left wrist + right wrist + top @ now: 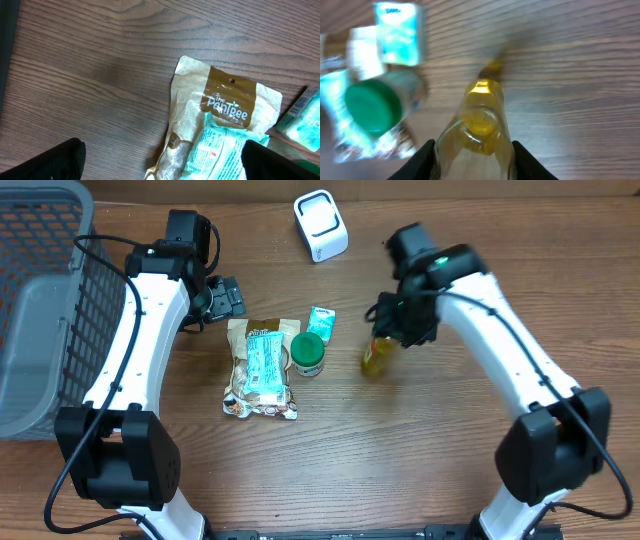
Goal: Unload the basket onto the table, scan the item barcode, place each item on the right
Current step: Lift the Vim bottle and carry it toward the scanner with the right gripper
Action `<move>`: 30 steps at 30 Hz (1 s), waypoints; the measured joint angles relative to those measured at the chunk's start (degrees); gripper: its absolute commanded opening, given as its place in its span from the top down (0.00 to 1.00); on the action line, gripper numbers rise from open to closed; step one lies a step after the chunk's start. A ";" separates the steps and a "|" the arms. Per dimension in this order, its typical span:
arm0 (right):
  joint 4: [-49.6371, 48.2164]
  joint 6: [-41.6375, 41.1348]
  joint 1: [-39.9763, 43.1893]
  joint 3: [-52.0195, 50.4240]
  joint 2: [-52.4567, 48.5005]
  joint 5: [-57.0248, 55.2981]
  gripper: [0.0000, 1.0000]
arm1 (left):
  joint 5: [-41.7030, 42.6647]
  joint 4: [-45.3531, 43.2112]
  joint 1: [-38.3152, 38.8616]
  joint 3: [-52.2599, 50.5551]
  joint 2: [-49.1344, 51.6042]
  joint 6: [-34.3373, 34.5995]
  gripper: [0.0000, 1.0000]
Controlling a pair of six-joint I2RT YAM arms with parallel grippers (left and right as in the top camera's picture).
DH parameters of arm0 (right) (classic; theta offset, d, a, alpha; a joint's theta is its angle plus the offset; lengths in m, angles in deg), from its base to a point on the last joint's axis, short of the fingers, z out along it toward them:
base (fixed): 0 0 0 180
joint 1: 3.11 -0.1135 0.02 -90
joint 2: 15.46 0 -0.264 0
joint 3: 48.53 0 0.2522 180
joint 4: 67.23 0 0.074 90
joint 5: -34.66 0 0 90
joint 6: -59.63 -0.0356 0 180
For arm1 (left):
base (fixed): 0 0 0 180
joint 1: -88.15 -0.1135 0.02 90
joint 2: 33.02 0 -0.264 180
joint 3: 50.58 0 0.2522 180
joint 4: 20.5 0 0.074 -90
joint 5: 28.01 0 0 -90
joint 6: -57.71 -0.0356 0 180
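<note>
A small bottle of yellow liquid sits between the black fingers of my right gripper, which press its sides; the right wrist view is blurred. Whether the bottle touches the table I cannot tell. A white scanner stands at the back of the table, apart from the bottle. My left gripper hangs wide open over the top edge of a brown snack bag, holding nothing.
A green-lidded jar and a small teal box lie just left of the bottle. A teal packet lies on the snack bag. A grey mesh basket fills the left edge.
</note>
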 measured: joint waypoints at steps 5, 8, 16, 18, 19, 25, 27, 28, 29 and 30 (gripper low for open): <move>4.68 10.10 6.54 0.26 4.55 17.38 0.69 | 0.00 0.00 0.00 0.00 0.00 0.00 0.00; 8.76 17.86 10.10 0.48 7.06 27.74 0.70 | -0.02 0.00 0.00 0.00 0.00 0.00 0.00; 21.09 39.17 13.31 1.03 8.94 45.33 0.70 | -0.02 0.00 0.00 0.00 0.00 0.00 0.00; 21.66 41.27 13.31 1.03 8.94 46.73 0.70 | 0.00 0.02 0.00 0.00 0.00 0.00 0.00; 21.79 41.99 13.31 1.03 8.94 47.34 0.70 | -0.02 0.00 0.00 0.00 0.00 0.00 0.00; 21.84 44.17 13.31 1.01 8.94 49.86 0.70 | -0.02 0.00 0.00 0.00 0.00 0.00 0.00; 21.88 44.50 13.31 1.03 8.94 50.29 0.70 | -0.02 0.00 0.00 0.00 0.00 0.00 0.00; 21.86 44.59 13.31 1.01 8.94 50.51 0.70 | -0.02 0.00 0.00 0.00 0.00 0.00 0.00; 21.88 44.65 13.31 1.01 8.94 50.64 0.70 | -0.02 0.00 0.00 0.00 0.00 0.00 0.00; 21.88 44.83 13.31 1.03 8.94 50.86 0.70 | -0.02 0.00 0.00 0.00 0.00 0.00 0.01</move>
